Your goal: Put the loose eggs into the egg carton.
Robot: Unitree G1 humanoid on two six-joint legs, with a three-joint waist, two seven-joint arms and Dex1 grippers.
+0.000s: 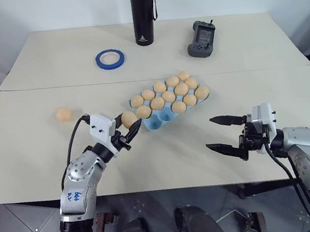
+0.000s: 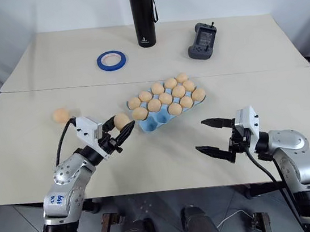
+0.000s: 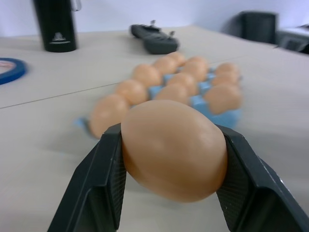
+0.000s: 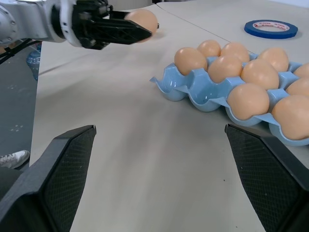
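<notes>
Now one egg is up in the left gripper, one lies loose, and the carton waits.

Far left, a loose egg (image 1: 63,114) lies alone on the table (image 1: 35,160), well apart from the rest. The left gripper (image 1: 129,132) pinches a second egg (image 3: 174,150) across its middle, near the light blue egg carton (image 1: 151,123), whose near corner cells look empty. Smooth, rounded and probably light, it could slip, so a gentle hold across the widest part suits. The right gripper (image 1: 225,134) hovers spread wide, holding nothing.

A lab: bare test table (image 1: 47,164), tape roll (image 1: 110,58), handheld controller (image 1: 201,38).
</notes>
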